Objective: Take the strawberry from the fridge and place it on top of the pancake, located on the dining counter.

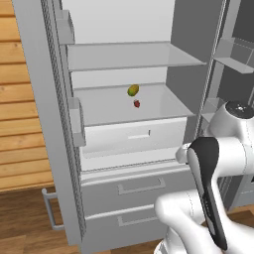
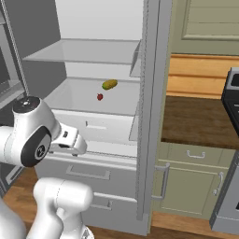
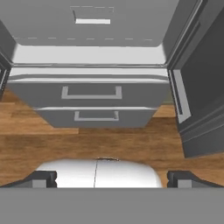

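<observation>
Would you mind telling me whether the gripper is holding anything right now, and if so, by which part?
Nothing is held. The gripper is open with only the robot's own white arm showing between its fingertips, and the strawberry lies on the fridge shelf.

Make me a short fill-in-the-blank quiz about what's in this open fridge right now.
1. The strawberry lies on the fridge's ____ shelf.
2. The fruit next to it is yellow-____.
3. Below the shelves the fridge has ____ outer drawers with handles.
4. The end effector's fingers stand ____.

Missing words: lower; green; two; open
</observation>
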{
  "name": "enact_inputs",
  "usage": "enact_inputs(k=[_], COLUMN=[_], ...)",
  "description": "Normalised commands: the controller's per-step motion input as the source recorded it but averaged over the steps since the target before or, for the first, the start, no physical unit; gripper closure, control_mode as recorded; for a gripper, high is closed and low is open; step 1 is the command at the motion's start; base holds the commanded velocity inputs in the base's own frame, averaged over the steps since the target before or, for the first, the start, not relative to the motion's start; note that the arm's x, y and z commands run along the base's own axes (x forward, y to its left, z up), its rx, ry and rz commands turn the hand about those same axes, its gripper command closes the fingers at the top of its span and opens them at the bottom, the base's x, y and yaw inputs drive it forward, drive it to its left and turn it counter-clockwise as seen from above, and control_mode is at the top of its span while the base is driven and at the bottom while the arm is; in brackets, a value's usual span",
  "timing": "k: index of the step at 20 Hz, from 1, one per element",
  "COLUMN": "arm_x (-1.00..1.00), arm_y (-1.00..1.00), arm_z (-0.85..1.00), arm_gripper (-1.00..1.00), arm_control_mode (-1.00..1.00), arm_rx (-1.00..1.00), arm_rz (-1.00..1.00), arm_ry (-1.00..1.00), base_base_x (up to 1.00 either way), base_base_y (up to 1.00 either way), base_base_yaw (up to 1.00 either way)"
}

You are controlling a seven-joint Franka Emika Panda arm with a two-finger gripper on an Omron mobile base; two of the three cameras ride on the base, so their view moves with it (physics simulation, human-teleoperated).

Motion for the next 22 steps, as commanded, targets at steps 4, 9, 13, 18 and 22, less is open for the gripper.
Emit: enact_inputs(k=[4, 9, 13, 18, 22], arm_x=[0.00, 0.00, 0.00, 0.00, 0.00], arm_y=[0.00, 0.00, 0.00, 0.00, 0.00], arm_z=[0.00, 0.00, 0.00, 0.00, 0.00], arm_gripper=[-1.00, -1.00, -1.00, -1.00, -1.00], arm_control_mode=[1.00, 1.00, 1.00, 1.00, 1.00], arm_rx=[0.00, 0.00, 0.00, 0.00, 0.00], arm_rz=[0.00, 0.00, 0.00, 0.00, 0.00], arm_ry=[0.00, 0.00, 0.00, 0.00, 0.00], base_base_x=[0.13, 0.27, 0.32, 0.57, 0.60], base_base_y=[0.46, 0.33, 0.00, 0.00, 0.00], base_base_yaw=[0.00, 0.00, 0.00, 0.00, 0.00])
